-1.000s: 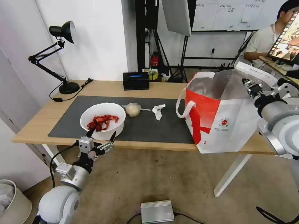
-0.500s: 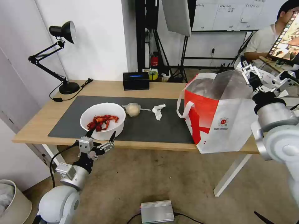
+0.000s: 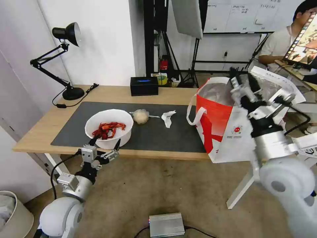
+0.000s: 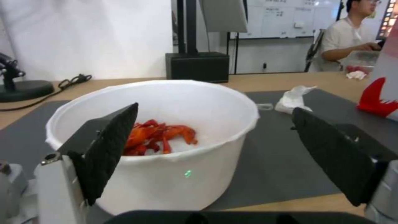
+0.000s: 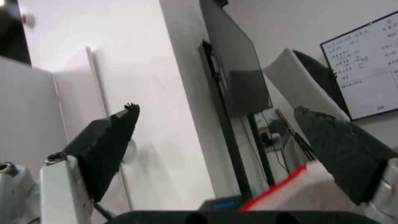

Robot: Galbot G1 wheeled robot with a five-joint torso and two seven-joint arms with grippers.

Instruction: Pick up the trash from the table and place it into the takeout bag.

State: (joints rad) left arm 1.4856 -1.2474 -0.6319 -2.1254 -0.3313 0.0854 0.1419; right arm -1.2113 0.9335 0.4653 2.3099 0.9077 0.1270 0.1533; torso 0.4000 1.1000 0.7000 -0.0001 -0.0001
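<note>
On the table point(image 3: 178, 94), a white bowl of red crayfish shells point(image 3: 109, 127) sits at the dark mat's front left. A small knotted clear bag point(image 3: 141, 116) and a crumpled tissue point(image 3: 167, 117) lie to its right. The white and red takeout bag point(image 3: 219, 132) stands open at the table's right end. My left gripper point(image 3: 104, 142) is open, above the table's front edge in front of the bowl point(image 4: 166, 149); its fingers flank the bowl without touching it. My right gripper point(image 3: 243, 77) is open and empty, raised in front of the bag's mouth, pointing up.
A black box point(image 3: 144, 86) and a black desk lamp point(image 3: 62, 59) stand along the table's back edge. A silver box point(image 3: 166, 224) lies on the floor ahead, and a pale bin point(image 3: 13, 211) stands at the lower left. A person sits behind the bag.
My right arm has swung from beside the bag's right side to in front of its mouth, nearer the camera, gripper now open wider. My left gripper has shifted slightly.
</note>
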